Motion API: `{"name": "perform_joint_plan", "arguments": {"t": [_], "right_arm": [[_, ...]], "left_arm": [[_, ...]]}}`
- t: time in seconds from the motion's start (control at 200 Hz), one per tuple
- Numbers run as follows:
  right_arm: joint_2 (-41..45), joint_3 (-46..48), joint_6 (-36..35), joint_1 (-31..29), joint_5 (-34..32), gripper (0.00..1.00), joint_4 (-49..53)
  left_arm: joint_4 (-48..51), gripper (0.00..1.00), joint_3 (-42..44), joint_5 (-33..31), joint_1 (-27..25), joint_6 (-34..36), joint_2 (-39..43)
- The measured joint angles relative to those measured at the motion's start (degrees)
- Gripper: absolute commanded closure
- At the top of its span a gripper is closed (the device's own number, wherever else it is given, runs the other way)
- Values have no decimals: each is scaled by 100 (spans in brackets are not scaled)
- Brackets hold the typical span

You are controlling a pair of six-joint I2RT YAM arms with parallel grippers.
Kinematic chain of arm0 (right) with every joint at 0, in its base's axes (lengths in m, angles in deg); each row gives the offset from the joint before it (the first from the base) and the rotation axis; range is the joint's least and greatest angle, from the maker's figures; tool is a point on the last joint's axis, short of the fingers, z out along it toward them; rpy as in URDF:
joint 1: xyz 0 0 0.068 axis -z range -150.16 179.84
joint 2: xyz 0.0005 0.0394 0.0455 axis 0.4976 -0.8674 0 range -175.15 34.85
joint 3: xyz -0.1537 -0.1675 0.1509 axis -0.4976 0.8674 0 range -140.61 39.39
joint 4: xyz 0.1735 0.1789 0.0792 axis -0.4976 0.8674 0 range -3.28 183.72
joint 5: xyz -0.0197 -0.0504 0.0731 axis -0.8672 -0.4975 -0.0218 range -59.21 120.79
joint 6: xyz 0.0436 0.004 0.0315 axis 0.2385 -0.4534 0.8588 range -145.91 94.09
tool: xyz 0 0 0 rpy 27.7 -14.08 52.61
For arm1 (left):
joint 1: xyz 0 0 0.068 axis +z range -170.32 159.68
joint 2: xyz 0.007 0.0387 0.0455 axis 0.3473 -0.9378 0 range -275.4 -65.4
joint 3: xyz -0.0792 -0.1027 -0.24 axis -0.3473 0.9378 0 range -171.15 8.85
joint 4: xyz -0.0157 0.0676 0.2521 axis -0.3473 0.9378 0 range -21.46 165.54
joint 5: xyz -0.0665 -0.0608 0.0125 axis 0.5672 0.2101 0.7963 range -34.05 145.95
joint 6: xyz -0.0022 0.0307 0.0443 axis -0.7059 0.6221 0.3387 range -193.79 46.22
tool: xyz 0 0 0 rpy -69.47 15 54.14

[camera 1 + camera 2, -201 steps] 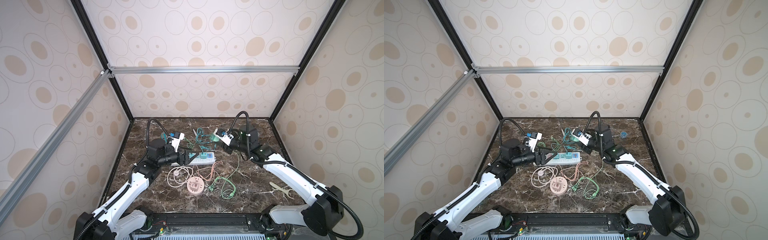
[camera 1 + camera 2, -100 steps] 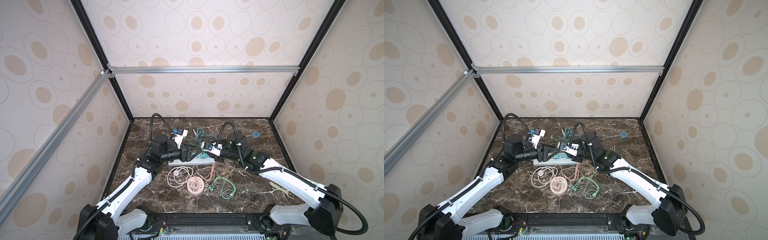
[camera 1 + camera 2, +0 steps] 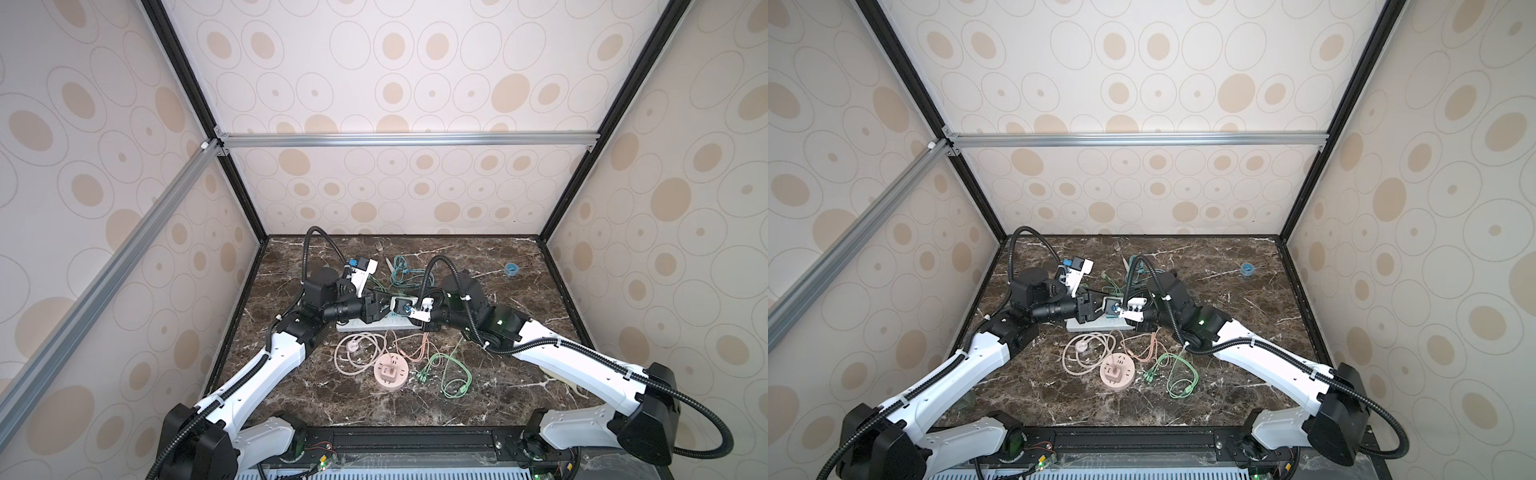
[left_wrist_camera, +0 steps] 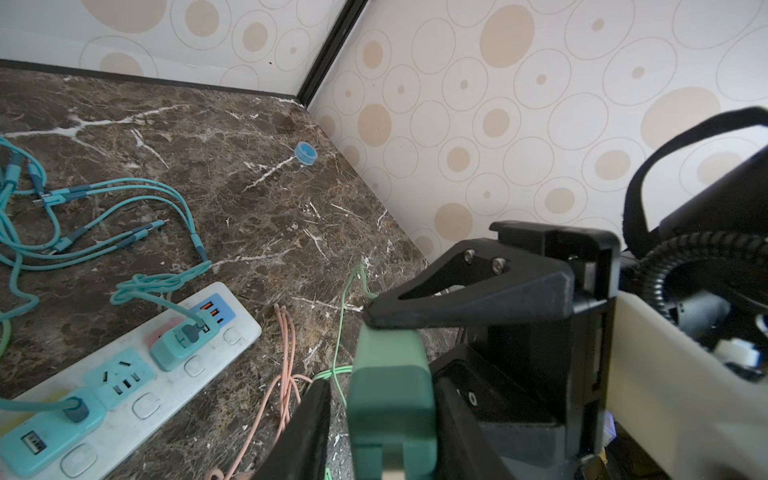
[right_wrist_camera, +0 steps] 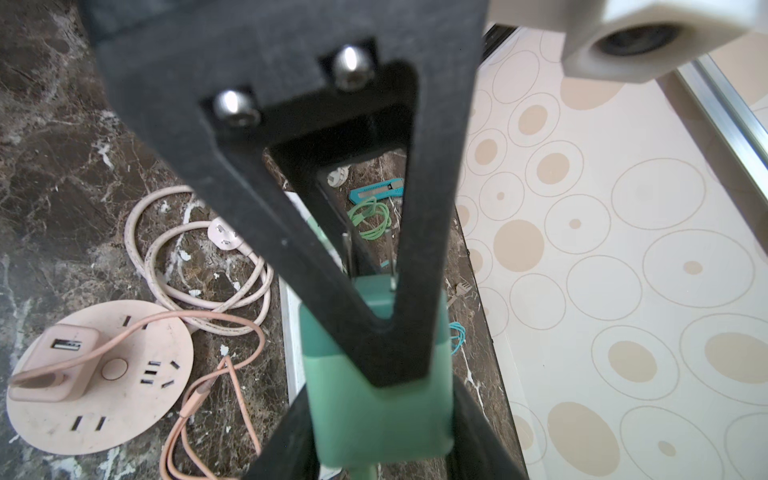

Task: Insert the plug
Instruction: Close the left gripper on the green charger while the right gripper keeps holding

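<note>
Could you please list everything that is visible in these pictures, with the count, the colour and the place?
power strip: one, white, middle of the table.
plugged adapters: two, teal, in the power strip.
teal cables: one bunch, teal, behind the power strip.
green adapter: one, green, held above the table.
round socket: one, pink, in front of the power strip.
pink adapter: one, pink, plugged in the round socket.
pink cables: two, pink, beside the round socket.
green cable: one bunch, light green, right of the round socket.
small roll: one, blue, far right.
utility knife: one, teal, on the table.
left gripper: one, black, jaws around the green adapter, grip unclear.
right gripper: one, black, shut on the green adapter.
</note>
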Motion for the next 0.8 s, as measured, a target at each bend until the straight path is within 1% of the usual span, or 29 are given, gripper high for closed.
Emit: {"name": "perform_joint_plan", "arguments": {"t": [0.14,0.23,0.31,0.34,0.395,0.425,0.545,0.615,0.8], "right_arm": [[-70,-33,-68,-52,-168,66,-2],[-79,-35,-59,-68,-208,66,-7],[-79,-35,-7,-68,-227,62,-28],[-79,-33,26,-68,-245,58,-42],[-79,-28,109,-70,-280,47,-74],[-79,-24,166,-70,-291,43,-111],[-22,28,522,-70,-354,41,-269],[79,87,772,-68,-382,38,-282],[614,203,1696,-33,-660,35,-181]], "left_arm": [[2,81,0,-20,2,-76,-2],[0,88,0,-46,2,-114,-4],[-11,89,2,-52,2,-127,-4],[-26,90,2,-57,2,-136,-4],[-61,91,2,-61,2,-153,-4],[-90,92,2,-63,2,-151,-4],[-133,96,2,-107,0,-153,-4],[-140,100,2,-179,0,-153,-4],[-166,100,7,-479,0,-153,-4]]}}
